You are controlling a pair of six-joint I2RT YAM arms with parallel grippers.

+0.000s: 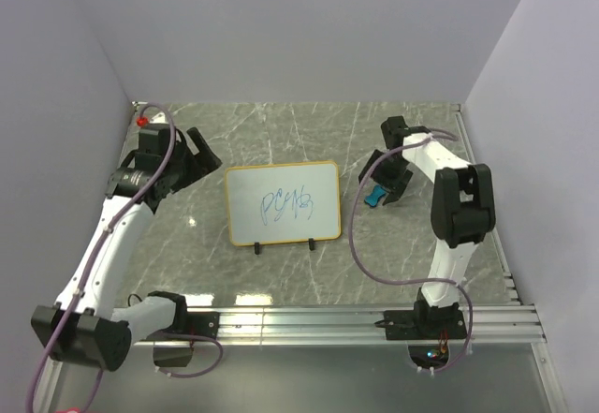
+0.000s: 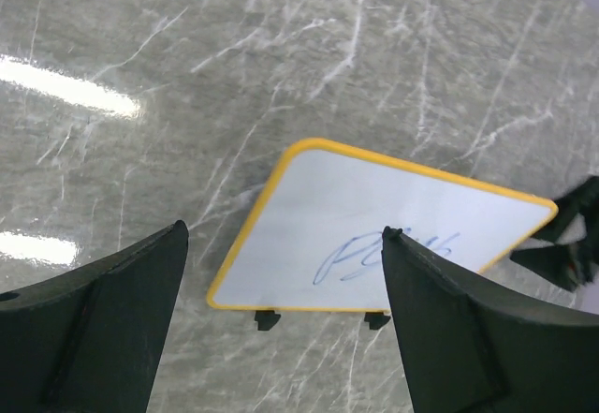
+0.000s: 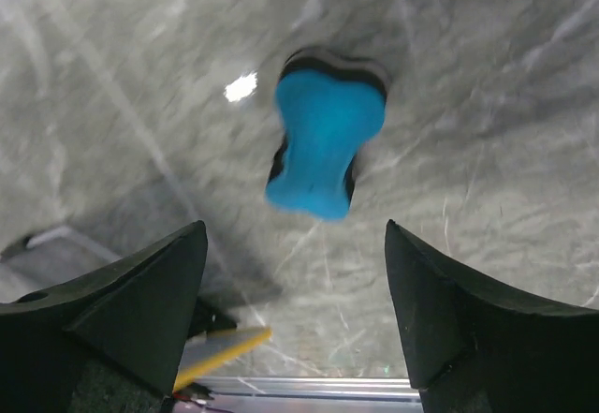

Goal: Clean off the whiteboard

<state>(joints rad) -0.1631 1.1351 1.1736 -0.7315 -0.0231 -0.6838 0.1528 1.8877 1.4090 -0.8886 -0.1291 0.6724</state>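
The whiteboard (image 1: 283,202) lies flat in the middle of the table, yellow-tan frame, blue scribbles in its middle, two black feet on its near edge. It also shows in the left wrist view (image 2: 374,235). The small blue bow-shaped eraser (image 1: 376,196) lies on the table right of the board; in the right wrist view the eraser (image 3: 325,143) lies just ahead of the fingers. My right gripper (image 1: 384,188) is open and empty, hovering over the eraser. My left gripper (image 1: 198,155) is open and empty, left of the board.
The grey marble table (image 1: 281,132) is walled by pale panels at the back and sides. An aluminium rail (image 1: 309,321) with the arm bases runs along the near edge. A red knob (image 1: 142,121) sits at the far left corner.
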